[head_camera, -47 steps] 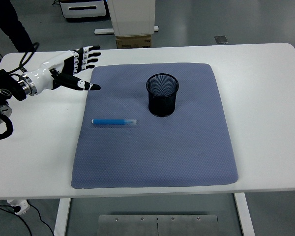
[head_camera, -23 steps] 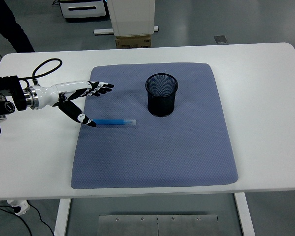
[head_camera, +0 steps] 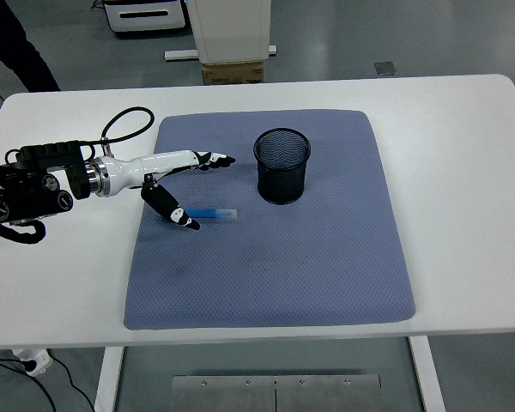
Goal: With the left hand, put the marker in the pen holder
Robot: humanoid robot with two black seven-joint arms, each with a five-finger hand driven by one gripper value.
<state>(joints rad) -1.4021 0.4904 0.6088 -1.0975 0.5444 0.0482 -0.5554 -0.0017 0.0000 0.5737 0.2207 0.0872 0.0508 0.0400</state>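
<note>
The black-and-white left hand [head_camera: 176,176] has been carried rightward from the table's left edge over the last second and is now spread above the blue marker [head_camera: 213,213], fingers extended, thumb lowered over its left end, nothing gripped. The marker lies unmoved on the blue-grey padded mat [head_camera: 326,257], left of the black mesh pen holder [head_camera: 283,166]; grasping is judged imminent. No writing can be read.
</note>
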